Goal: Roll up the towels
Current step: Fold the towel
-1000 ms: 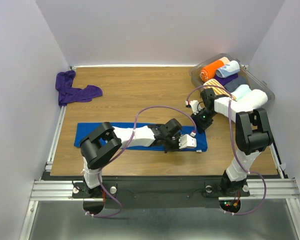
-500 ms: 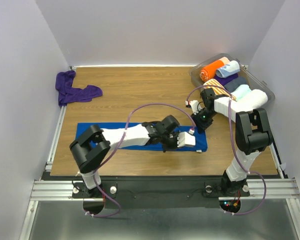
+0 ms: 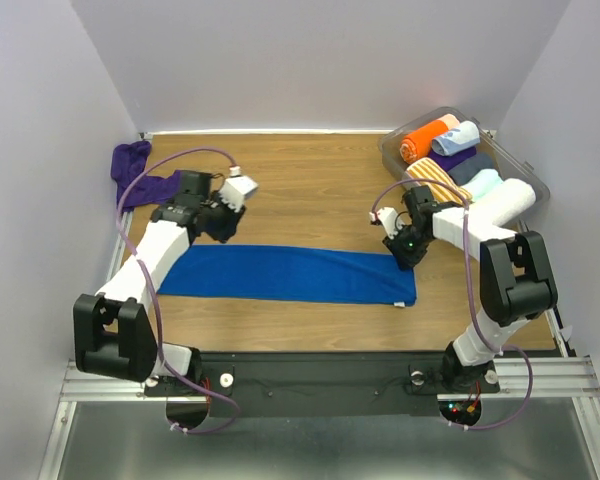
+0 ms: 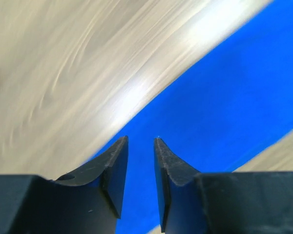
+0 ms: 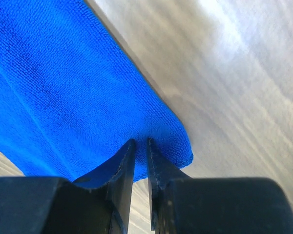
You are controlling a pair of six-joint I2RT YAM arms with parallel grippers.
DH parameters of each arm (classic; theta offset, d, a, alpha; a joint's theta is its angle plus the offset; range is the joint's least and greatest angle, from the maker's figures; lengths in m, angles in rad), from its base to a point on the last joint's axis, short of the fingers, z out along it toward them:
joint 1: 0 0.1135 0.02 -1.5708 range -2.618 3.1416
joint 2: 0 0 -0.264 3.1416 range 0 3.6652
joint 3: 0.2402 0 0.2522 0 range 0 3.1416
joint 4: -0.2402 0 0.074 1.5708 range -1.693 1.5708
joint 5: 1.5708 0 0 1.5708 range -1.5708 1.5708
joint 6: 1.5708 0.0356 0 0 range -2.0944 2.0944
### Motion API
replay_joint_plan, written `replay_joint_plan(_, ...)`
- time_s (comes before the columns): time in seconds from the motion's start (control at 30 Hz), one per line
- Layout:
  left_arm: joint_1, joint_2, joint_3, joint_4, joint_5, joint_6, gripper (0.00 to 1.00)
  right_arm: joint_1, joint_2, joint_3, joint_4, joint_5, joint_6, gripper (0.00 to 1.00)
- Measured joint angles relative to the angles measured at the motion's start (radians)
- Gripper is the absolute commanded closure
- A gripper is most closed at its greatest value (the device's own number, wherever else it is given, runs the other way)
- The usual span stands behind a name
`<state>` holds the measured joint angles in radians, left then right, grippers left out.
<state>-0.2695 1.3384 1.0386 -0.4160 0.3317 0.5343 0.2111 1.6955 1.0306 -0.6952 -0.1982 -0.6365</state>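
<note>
The royal blue towel [image 3: 290, 274] lies flat as a long strip across the near part of the table. It also shows in the left wrist view [image 4: 224, 92] and the right wrist view [image 5: 63, 83]. The dark purple towel [image 3: 145, 180] lies crumpled in the far left corner. My left gripper [image 3: 224, 231] hovers at the blue towel's far edge near its left end. Its jaws [image 4: 141, 141] stand a narrow gap apart and hold nothing. My right gripper [image 3: 408, 255] is at the towel's far right corner, its jaws [image 5: 140, 141] almost closed on the cloth by the edge.
A clear plastic bin [image 3: 525, 170] at the far right holds several rolled towels, among them orange [image 3: 420, 140], pale blue and striped ones. The enclosure walls stand close on the left, right and back. Bare wood [image 3: 310, 180] lies beyond the blue towel.
My left arm has swung from the blue towel's right part back to its far left edge, uncovering the whole strip. The right gripper stays at the right corner.
</note>
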Motion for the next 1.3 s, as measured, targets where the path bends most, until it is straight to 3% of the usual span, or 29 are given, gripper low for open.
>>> replay_joint_plan(0.13, 0.180, 0.035, -0.061, -0.045, -0.027, -0.001, 0.63, 0.000, -0.037, -0.043, -0.004, 0.033, -0.040, 0.79)
replay_joint_plan(0.27, 0.269, 0.102, -0.103, -0.063, -0.045, -0.001, 0.65, 0.000, -0.059, -0.067, -0.005, 0.051, -0.057, 0.78)
replay_joint_plan(0.57, 0.263, 0.318, -0.066, 0.002, -0.070, -0.016, 0.67, 0.000, -0.051, -0.057, -0.013, 0.060, -0.048, 0.78)
replay_joint_plan(0.77, 0.303, 0.397, 0.018, 0.044, -0.068, -0.068, 0.67, 0.000, 0.101, 0.120, -0.154, 0.070, 0.011, 0.78)
replay_joint_plan(0.97, 0.336, 0.381, -0.003, 0.081, -0.065, -0.073, 0.62, 0.000, 0.243, 0.314, -0.223, 0.092, 0.061, 0.78)
replay_joint_plan(1.2, 0.351, 0.309, -0.034, 0.045, -0.069, -0.087, 0.52, 0.000, 0.239, 0.348, -0.156, 0.086, 0.115, 0.57)
replay_joint_plan(1.3, 0.352, 0.248, -0.036, 0.032, -0.063, -0.109, 0.51, 0.000, 0.164, 0.325, -0.149, 0.082, 0.159, 0.57)
